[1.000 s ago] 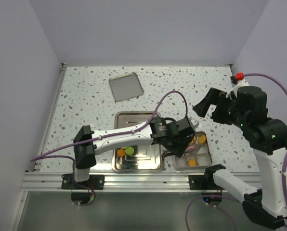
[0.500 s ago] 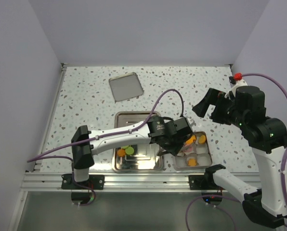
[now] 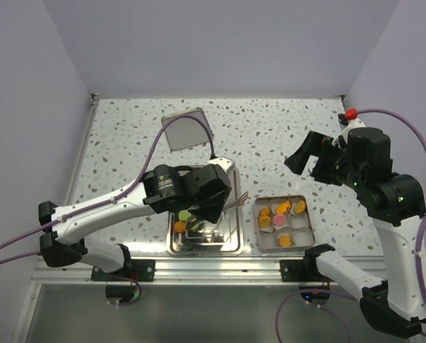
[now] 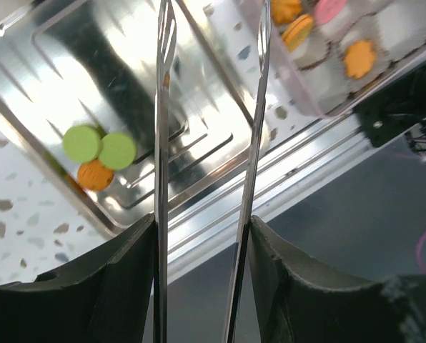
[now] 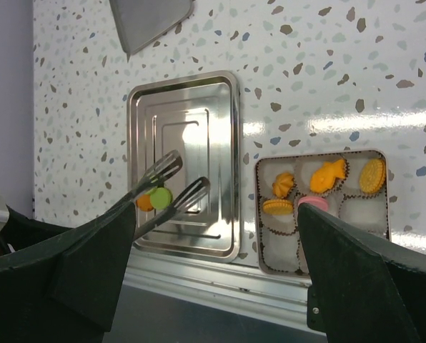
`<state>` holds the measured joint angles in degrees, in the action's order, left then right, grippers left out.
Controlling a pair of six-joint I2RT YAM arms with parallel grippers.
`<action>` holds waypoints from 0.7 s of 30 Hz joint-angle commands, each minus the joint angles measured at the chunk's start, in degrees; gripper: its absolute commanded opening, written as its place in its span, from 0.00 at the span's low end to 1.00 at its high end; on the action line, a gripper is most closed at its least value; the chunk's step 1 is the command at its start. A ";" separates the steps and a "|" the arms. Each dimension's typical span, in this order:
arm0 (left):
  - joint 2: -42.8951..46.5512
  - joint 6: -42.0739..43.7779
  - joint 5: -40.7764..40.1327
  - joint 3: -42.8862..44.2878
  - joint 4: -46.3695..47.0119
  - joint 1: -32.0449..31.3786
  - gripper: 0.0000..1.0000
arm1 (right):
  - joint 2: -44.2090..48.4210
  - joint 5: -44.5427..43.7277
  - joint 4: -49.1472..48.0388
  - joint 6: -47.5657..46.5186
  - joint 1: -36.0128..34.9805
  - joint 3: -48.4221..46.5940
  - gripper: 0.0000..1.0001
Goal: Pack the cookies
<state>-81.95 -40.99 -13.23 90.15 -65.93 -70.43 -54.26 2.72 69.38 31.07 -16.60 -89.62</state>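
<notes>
- Tray (image 5: 181,114) lies at the counter's (image 5: 306,71) near edge, about midway along. The tin (image 5: 274,250) sits just right of it, close beside but not touching.
- Cookies (image 4: 117,151): three lie loose in the tray's near-left corner. Two green ones touch, with an orange one against them.
- The other cookies are in the tin's paper-lined compartments — several orange, one of them fish-shaped, and one pink in the middle. The near compartments that show are mostly bare.
- Left jaws: two long thin fingers (image 4: 161,143) hang over the tray's middle. They stand part-way apart with nothing between them, clear of the three cookies.
- Right jaws: spread wide and empty, raised over the counter's right side — their dark pads (image 5: 77,264) frame that wrist view.
- Lid (image 5: 149,18) lies flat toward the far edge, left of centre, well apart from the tin.
</notes>
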 commanded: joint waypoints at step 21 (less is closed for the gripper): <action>16.74 -15.78 -2.50 -23.44 -9.48 6.27 0.62 | 0.65 3.08 -1.89 0.75 -0.36 1.38 0.99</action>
<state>-66.52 -54.46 -14.24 67.46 -74.96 -64.88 -54.22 4.29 68.97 31.51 -16.62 -88.36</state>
